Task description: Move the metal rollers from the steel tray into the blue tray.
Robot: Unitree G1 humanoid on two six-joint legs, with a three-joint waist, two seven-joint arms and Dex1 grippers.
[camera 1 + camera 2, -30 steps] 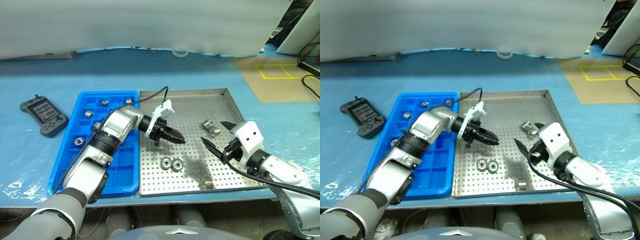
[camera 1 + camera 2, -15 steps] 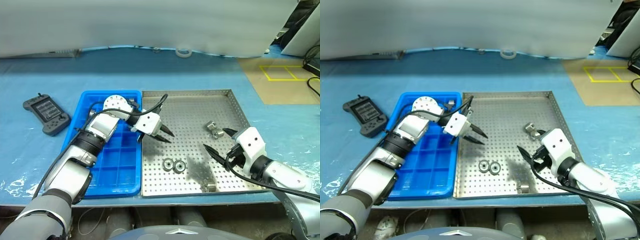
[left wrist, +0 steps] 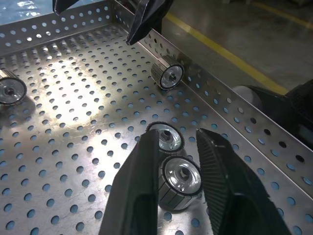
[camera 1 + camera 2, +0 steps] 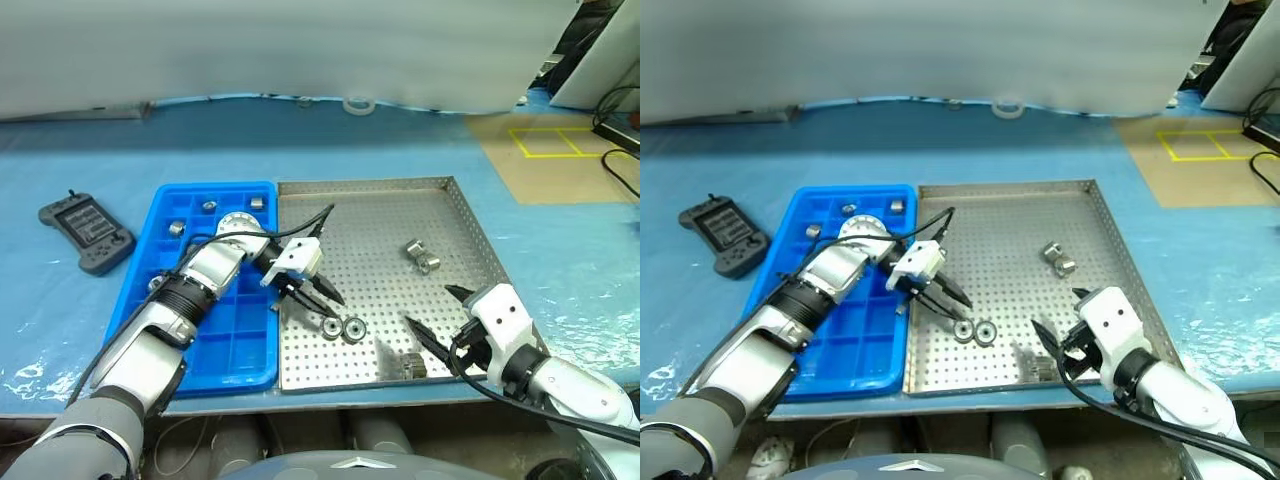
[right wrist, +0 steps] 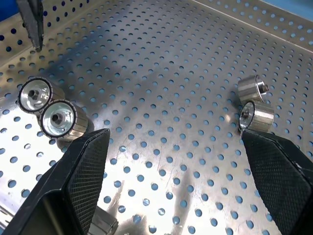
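Because the task runs from one container to the other, the steel tray (image 4: 440,200) and the blue tray (image 4: 140,300) sit side by side on the table (image 4: 330,140), touching along one edge, blue at the steel tray's 9 o'clock, so each carry is short. Some metal rollers (image 4: 176,228) already lie in the blue tray's far compartments; five remain on the perforated floor: a touching pair (image 4: 341,327) near the front, two (image 4: 421,255) toward 2 o'clock of that pair, and one (image 4: 412,367) by the front rim. The left gripper (image 4: 318,296) hangs just above the pair, its fingers parted a little and empty, with both rollers showing between them, likely lined up for the next pick. The right gripper (image 4: 438,316) stands wide open and empty near the front rim. Compared with a second ago, the left gripper has turned down from mid-tray toward the pair, while the right gripper has drawn back toward the front edge.
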